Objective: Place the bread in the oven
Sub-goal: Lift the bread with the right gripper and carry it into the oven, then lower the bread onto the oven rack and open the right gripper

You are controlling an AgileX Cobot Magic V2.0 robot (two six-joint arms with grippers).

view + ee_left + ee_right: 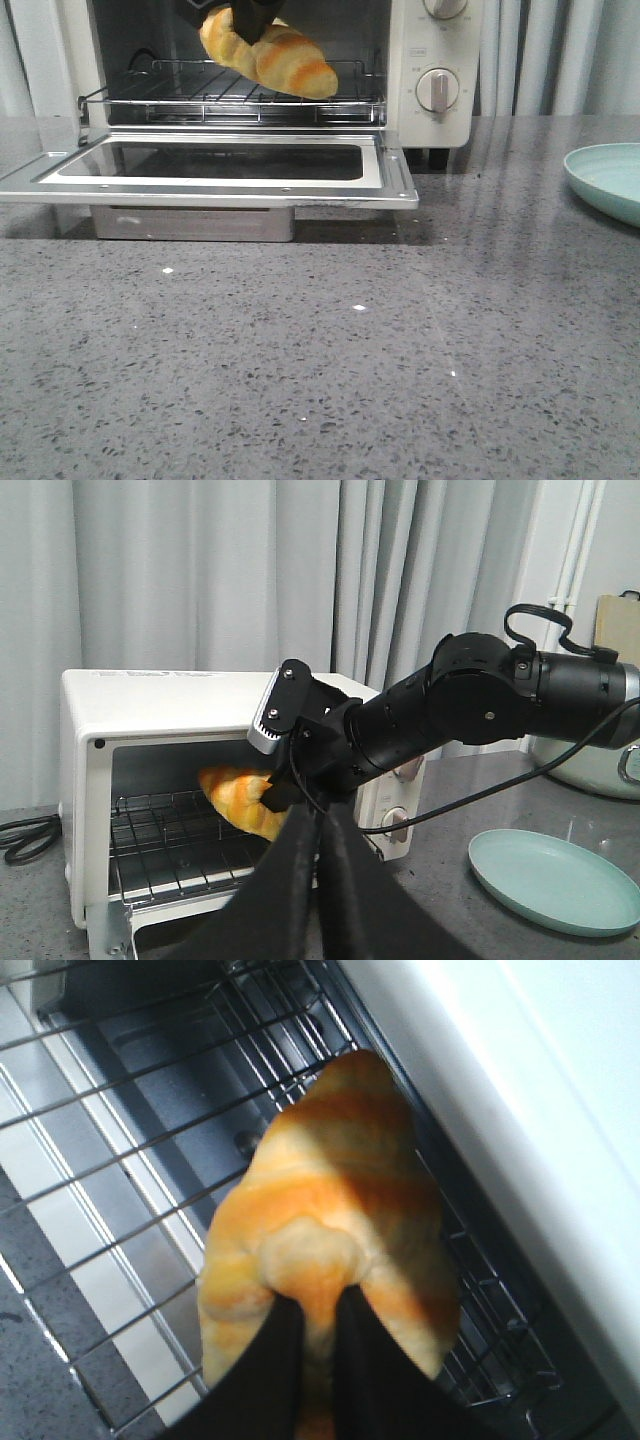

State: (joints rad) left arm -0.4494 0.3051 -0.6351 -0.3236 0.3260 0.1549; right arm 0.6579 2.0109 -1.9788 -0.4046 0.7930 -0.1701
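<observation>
The bread (268, 55), a golden ridged roll, hangs tilted just above the wire rack (230, 100) inside the cream-white oven (440, 60), whose glass door (210, 175) lies open and flat. My right gripper (250, 20) is shut on the bread from above. In the right wrist view its fingers (275, 1360) pinch the bread (330, 1190) over the rack (130, 1140), near the oven's side wall. My left gripper (318, 825) is shut and empty, back from the oven (150, 705). It looks at the right arm (480, 700) and the bread (240, 798).
A pale green plate (610, 180) sits on the grey speckled counter to the right of the oven; it also shows in the left wrist view (555, 880). The open door juts out over the counter. Grey curtains hang behind.
</observation>
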